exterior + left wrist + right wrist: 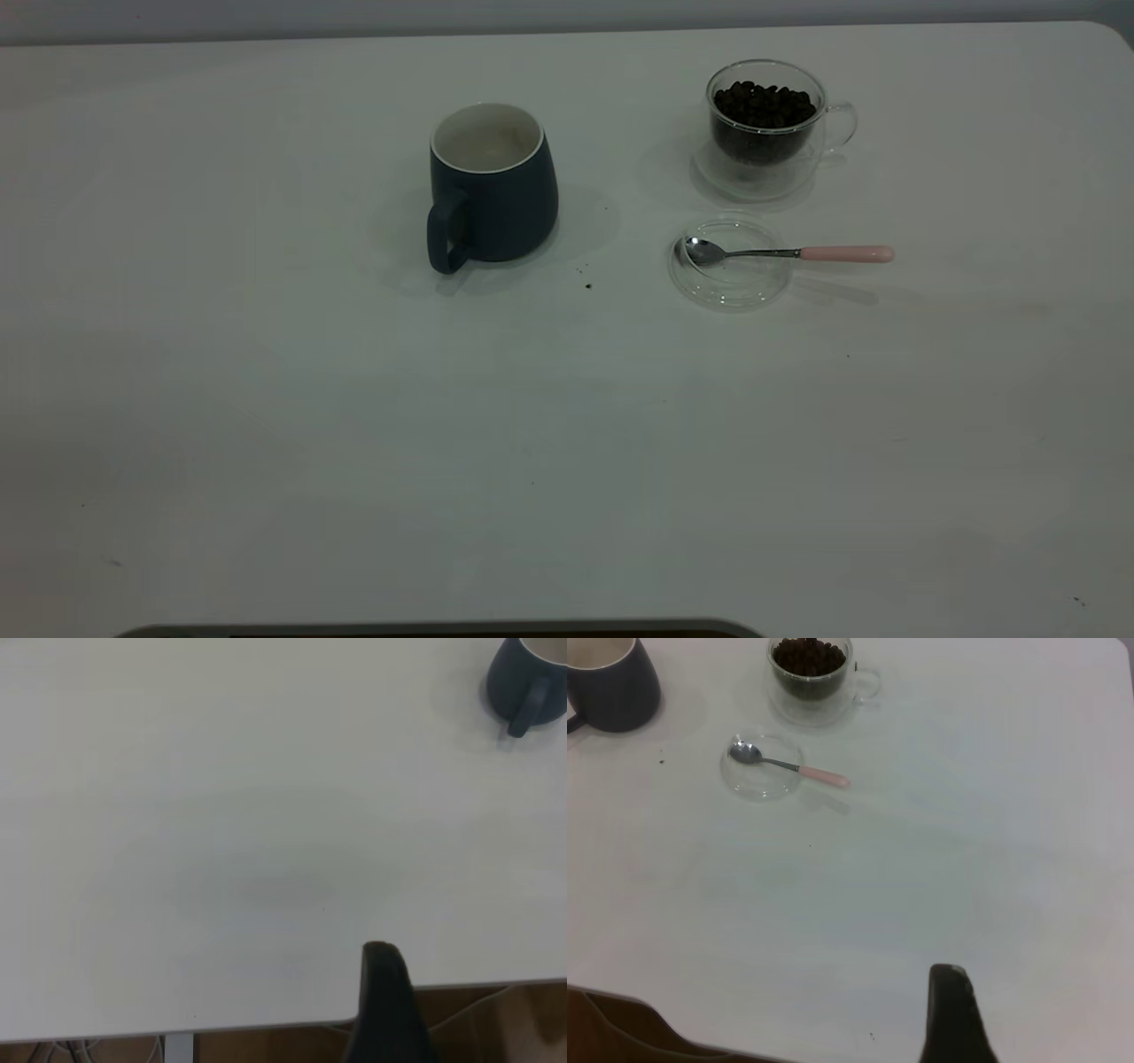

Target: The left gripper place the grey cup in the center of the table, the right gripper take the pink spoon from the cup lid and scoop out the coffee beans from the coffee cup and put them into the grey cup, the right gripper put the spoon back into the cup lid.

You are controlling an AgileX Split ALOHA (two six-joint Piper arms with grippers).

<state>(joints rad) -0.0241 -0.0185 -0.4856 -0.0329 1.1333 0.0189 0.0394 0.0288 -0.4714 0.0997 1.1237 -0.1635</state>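
Note:
The grey cup (493, 184) stands upright near the table's (266, 425) middle, handle toward the front, white inside; it also shows in the left wrist view (528, 678) and the right wrist view (609, 680). To its right, the coffee cup (767, 124) holds coffee beans (764, 105). In front of it lies the cup lid (730, 262) with the pink spoon (788, 253), its bowl in the lid and its handle pointing right. My left gripper (381, 948) and right gripper (948, 971) each show as one dark tip but are open, over the table's near edge, far from everything.
A few dark specks (588, 285) lie between the grey cup and the lid. The table's edge (266, 1023) runs close under the left gripper, with the floor beyond. Neither arm appears in the exterior view.

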